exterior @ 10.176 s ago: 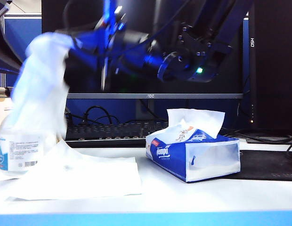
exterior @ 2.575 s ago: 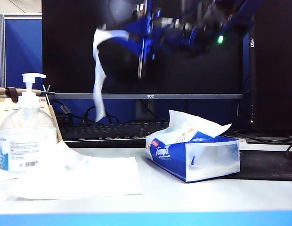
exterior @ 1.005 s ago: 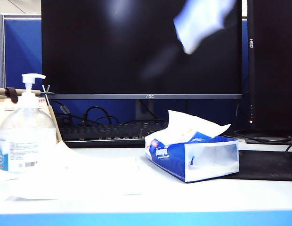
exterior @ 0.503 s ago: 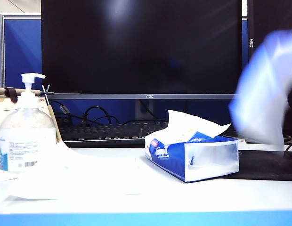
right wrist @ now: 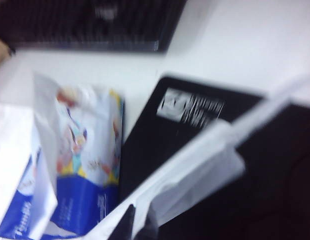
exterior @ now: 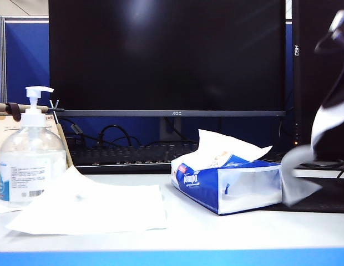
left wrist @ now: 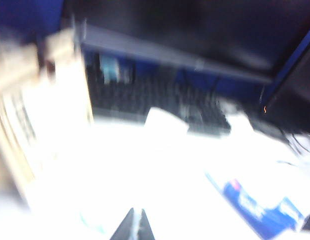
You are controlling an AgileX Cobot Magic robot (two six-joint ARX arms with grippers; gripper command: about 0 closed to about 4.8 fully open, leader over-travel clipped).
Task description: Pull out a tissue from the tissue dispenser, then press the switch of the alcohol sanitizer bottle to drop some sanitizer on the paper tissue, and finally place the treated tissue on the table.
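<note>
The white tissue [exterior: 303,173] hangs limp to the right of the blue Tempo tissue dispenser [exterior: 227,183], its lower end over the black mat. My right gripper [exterior: 335,95] is a blurred dark shape at the exterior view's far right. In the right wrist view that gripper [right wrist: 140,225] is shut on the tissue [right wrist: 195,170], beside the dispenser [right wrist: 80,165]. The alcohol sanitizer bottle [exterior: 30,160] stands at the far left of the table [exterior: 216,233], its white switch [exterior: 39,91] untouched. My left gripper [left wrist: 136,222] is shut with nothing in it, over the bright table, and is out of the exterior view.
A larger flat white sheet [exterior: 94,208] lies between bottle and dispenser. A black mat [exterior: 322,200] covers the table's right side. Behind are a keyboard [exterior: 127,154] and a large dark monitor [exterior: 166,55]. Another tissue pokes from the dispenser's slit.
My right gripper swept the tissue from high at the left to the right and down; it now hangs low beside the pack over the black mat. Bottle, sheet and dispenser stayed put.
</note>
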